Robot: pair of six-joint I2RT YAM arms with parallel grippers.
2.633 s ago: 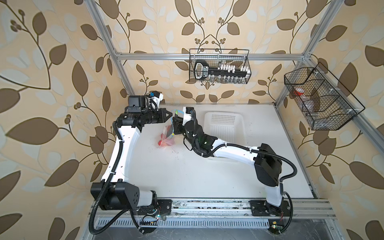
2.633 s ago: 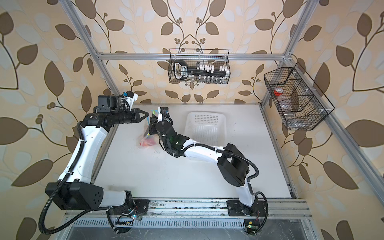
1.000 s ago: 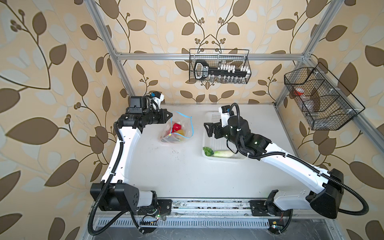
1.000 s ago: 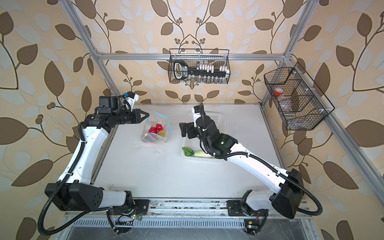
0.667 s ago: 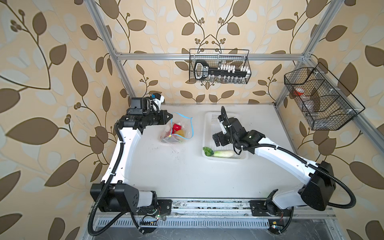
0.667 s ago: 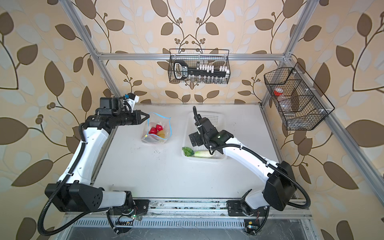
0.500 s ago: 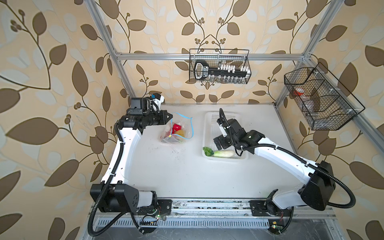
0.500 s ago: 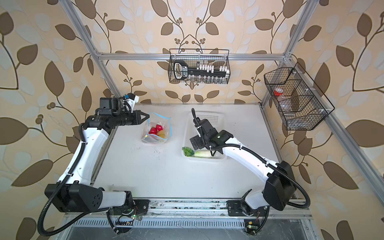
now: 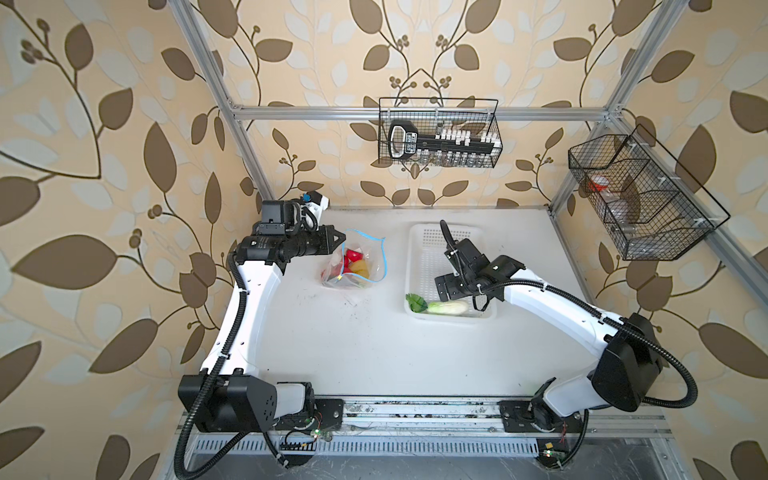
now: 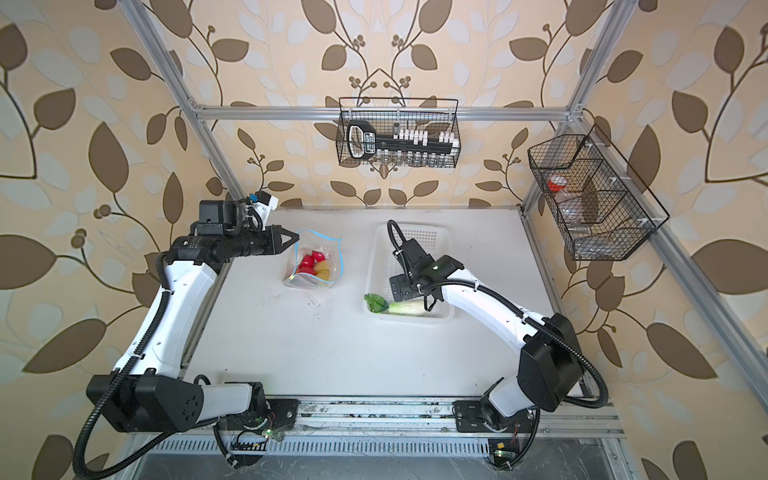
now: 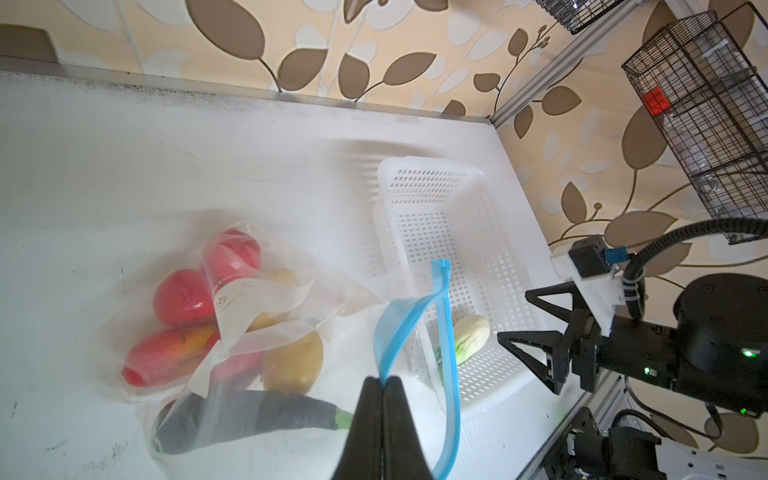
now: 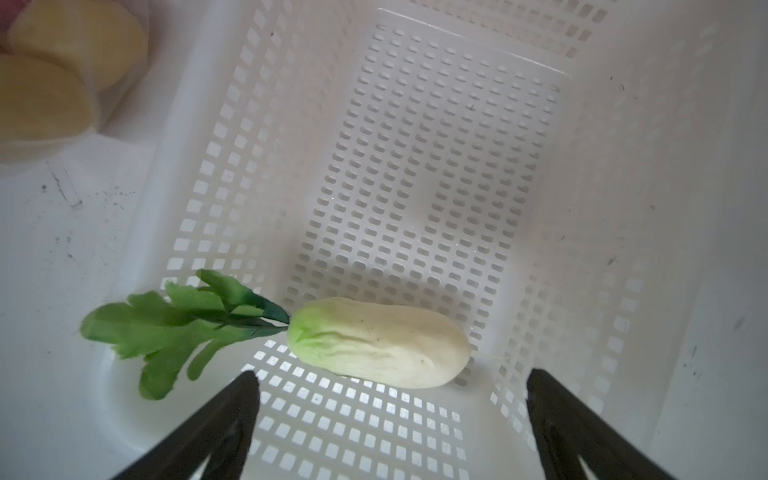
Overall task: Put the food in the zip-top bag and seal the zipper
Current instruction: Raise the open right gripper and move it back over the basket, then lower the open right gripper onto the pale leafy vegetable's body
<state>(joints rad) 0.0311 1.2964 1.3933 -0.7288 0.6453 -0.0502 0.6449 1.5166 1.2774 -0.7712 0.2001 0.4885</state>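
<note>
Below the right gripper (image 12: 390, 376), jaws spread apart, sits the white basket (image 9: 426, 257). Ahead of the left gripper (image 11: 384, 382) rests the zip-top bag (image 9: 374, 257) of food (image 11: 183, 297), its blue zipper (image 11: 446, 332) clamped in those jaws. Just ahead of the right gripper lies the white radish.

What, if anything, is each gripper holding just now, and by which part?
The left gripper is shut on the zip-top bag, pinching its blue zipper. The right gripper holds nothing: open over the white radish in the white basket.
</note>
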